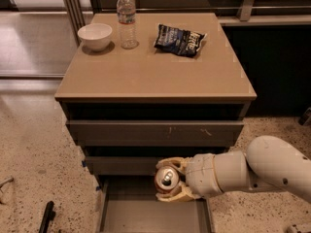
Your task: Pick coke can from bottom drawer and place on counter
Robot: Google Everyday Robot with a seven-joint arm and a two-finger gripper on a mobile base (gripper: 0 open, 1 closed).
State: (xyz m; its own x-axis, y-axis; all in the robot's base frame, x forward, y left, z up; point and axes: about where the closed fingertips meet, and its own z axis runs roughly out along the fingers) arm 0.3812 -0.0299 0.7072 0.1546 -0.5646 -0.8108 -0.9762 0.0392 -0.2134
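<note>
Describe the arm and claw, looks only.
The arm is a smooth, rounded white shell with a thick cylindrical wrist segment. The claw, high over the bottom drawer, has two curved, cream-yellow fingers. No cables show.

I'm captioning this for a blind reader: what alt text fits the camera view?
The robot's pincer is shut on a coke can over the open bottom drawer. On the tan counter above stand a white bowl, a water bottle and a dark snack bag.
</note>
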